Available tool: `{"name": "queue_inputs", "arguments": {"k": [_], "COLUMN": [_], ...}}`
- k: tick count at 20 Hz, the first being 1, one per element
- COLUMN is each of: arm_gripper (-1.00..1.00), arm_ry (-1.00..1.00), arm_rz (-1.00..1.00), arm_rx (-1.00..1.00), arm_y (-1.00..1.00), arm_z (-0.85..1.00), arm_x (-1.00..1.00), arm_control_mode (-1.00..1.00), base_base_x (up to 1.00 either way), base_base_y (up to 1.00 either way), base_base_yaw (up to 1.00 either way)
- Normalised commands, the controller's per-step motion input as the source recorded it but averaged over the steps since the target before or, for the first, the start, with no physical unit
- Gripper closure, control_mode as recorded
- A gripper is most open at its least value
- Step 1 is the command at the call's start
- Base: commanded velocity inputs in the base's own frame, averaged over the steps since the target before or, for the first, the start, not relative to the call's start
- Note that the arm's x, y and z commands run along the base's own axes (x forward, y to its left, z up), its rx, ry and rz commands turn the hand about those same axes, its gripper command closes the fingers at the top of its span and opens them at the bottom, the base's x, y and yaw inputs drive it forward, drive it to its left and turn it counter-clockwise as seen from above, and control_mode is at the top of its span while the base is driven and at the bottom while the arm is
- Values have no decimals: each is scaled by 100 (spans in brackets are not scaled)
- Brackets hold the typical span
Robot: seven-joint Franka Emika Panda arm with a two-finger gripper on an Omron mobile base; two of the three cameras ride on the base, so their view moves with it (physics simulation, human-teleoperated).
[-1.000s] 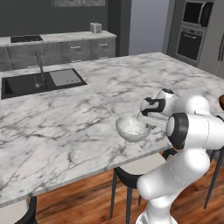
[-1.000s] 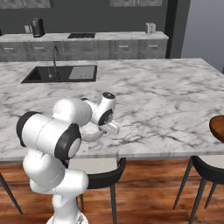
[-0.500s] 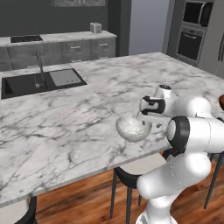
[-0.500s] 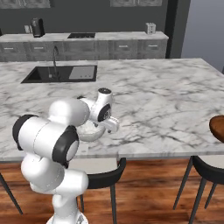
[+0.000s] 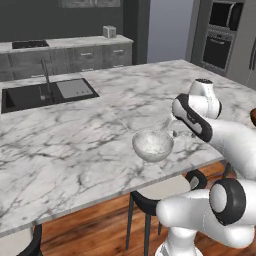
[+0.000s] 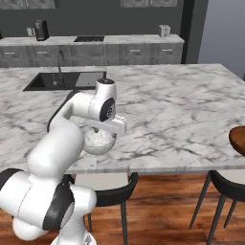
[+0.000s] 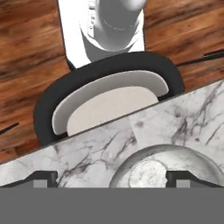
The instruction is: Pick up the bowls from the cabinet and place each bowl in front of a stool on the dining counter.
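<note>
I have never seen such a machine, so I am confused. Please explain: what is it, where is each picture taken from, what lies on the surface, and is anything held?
It is a white robot arm on a base that drives, in a computer-rendered kitchen. Two pictures come from cameras on the base, behind the arm to its left and right. The third looks along the tool from a camera on the hand. On the marble counter stands a pale stone bowl, near the edge above a stool with a beige seat. A brown bowl rests farther along. The tool is open, one fingertip on each side of the pale bowl, so nothing is held.
</note>
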Motion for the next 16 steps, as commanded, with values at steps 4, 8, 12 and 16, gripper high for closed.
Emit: {"name": "queue_inputs", "arguments": {"k": [4,8,12,16], "arm_gripper": [-100,-100,-100,-100], "arm_ry": [4,3,-4,-16], "arm_rz": [25,19,16,7], "arm_rx": [-13,-7,0,0], "arm_y": [31,44,27,1], "arm_z": [64,32,34,41], "arm_x": [-100,-96,-79,-63], "arm_control_mode": [-100,-100,-100,-100], "base_base_x": [0,0,0,0], "base_base_y": [0,0,0,0], "base_base_yaw": [0,0,0,0]}}
